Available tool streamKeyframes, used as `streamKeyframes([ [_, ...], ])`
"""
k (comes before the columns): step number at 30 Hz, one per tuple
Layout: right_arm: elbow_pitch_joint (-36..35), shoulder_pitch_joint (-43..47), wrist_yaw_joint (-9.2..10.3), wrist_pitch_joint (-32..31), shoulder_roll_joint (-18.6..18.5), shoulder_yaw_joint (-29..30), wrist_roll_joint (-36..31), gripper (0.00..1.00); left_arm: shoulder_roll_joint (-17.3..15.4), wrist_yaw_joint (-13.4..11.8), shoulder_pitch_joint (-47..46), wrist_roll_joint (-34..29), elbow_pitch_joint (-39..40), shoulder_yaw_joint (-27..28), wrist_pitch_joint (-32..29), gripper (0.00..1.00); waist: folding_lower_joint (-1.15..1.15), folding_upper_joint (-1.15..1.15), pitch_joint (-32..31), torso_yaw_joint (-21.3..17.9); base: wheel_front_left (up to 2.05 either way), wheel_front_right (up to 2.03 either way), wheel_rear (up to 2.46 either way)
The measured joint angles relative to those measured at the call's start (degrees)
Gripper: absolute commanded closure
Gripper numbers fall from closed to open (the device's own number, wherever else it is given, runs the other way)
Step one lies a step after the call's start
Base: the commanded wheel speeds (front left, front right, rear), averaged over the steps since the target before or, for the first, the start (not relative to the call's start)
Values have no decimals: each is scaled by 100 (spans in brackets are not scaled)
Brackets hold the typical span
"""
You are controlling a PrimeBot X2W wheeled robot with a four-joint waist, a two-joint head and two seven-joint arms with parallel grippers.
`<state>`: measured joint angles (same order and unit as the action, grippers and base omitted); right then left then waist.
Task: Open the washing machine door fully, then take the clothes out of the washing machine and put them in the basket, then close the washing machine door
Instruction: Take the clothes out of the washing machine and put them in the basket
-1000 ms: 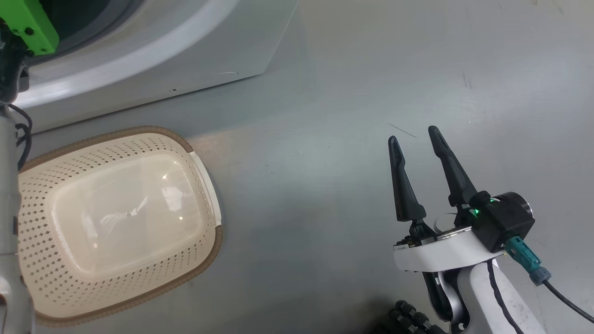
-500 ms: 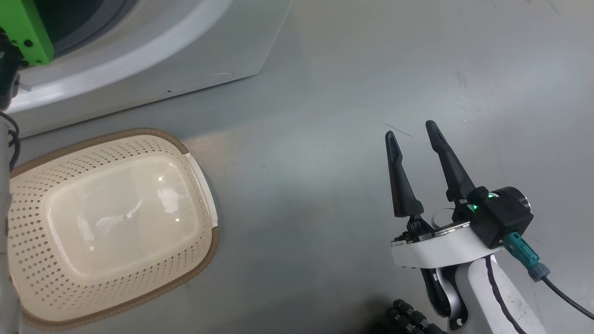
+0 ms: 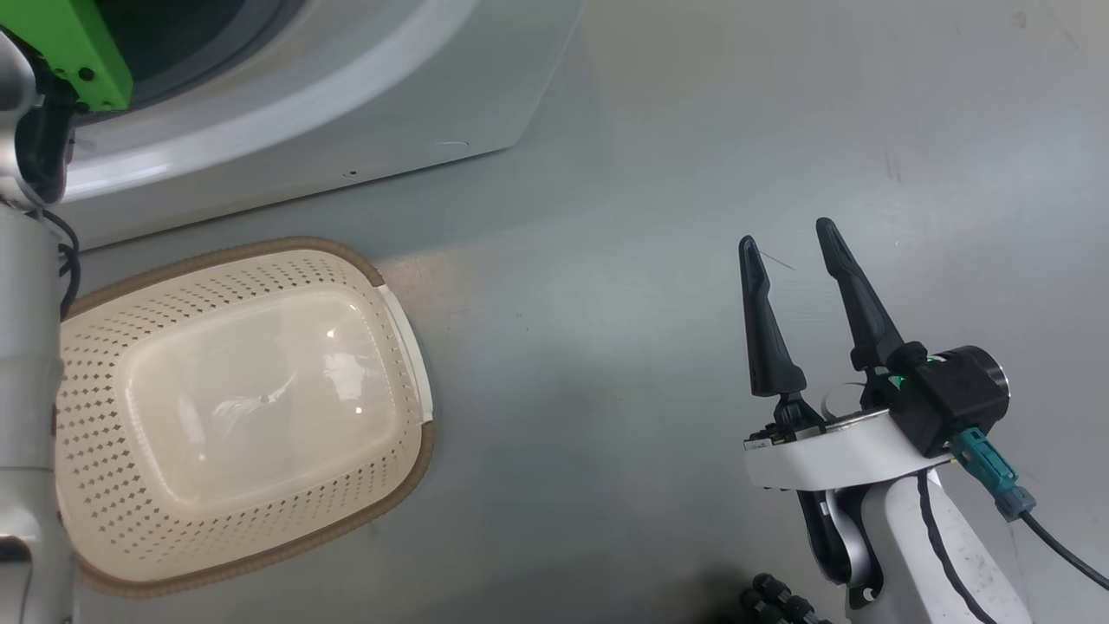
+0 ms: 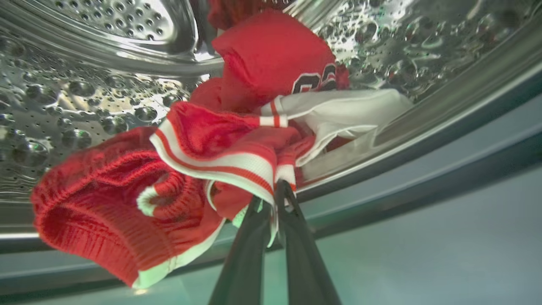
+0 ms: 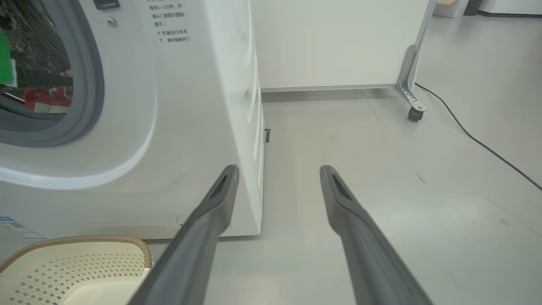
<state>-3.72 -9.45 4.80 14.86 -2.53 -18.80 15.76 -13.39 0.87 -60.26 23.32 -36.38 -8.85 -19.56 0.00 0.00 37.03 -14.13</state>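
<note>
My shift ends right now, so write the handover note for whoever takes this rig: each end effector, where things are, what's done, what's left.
Left end effector: shut on the white-trimmed edge of the clothes, inside the drum of the washing machine.
Right end effector: open, holding nothing, above the floor to the machine's right.
Basket: on the floor in front of the machine, nothing in it.
Done: machine opened, clothes gripped.
Left: lift the clothes out, drop them in the basket, check the drum for more, close the door.
</note>
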Motion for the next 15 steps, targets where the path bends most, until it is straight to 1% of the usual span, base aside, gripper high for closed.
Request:
streamKeyframes([
  [3, 7, -1, 36, 0, -1, 45, -80, 0, 111, 1, 2, 31, 27, 33, 260, 100, 0, 0, -40, 88, 0, 0, 0],
  [8, 42, -3, 37, 0, -1, 86, -152, 0, 220, 20, 82, 31, 130, 55, 787, 100, 0, 0, -121, 241, 0, 0, 0],
  [15, 108, -3, 20, 1, -3, 135, -232, 0, 432, 90, 514, 21, 357, 49, 1580, 100, 0, 0, -309, 440, 0, 0, 0],
])
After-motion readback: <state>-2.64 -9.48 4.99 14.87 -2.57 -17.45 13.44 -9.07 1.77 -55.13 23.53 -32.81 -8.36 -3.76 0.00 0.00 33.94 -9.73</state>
